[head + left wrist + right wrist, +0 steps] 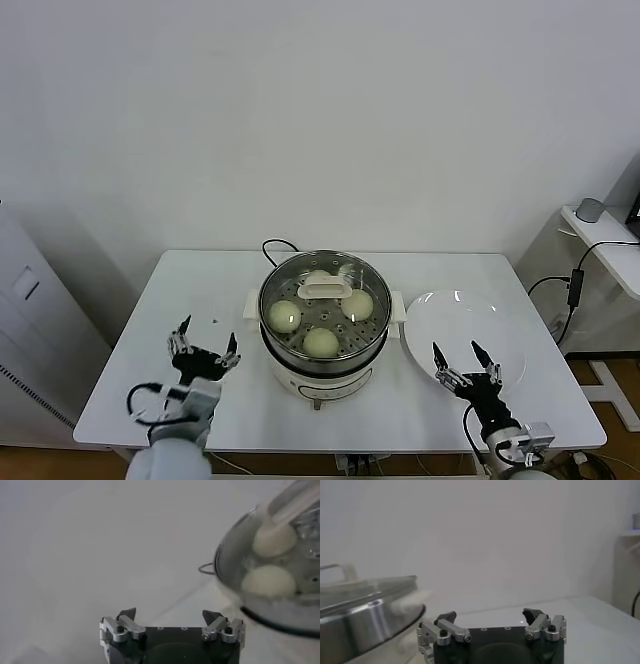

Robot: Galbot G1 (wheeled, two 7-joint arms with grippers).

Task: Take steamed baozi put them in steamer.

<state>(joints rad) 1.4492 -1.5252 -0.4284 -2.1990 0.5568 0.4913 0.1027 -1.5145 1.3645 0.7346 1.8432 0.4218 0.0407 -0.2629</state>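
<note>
Head looks down; raised wrist views perhaps share steamer point(322, 318).

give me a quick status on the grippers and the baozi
Left gripper and right gripper open, empty, raised either side of steamer. Baozi in steamer under glass lid. White plate bare. Nothing in the way.

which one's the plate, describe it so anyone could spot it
Start at the steamer in the middle of the white table. The plate lies on the robot's right of it, flat, round, glossy white and bare, unlike the steel pot holding baozi.
</note>
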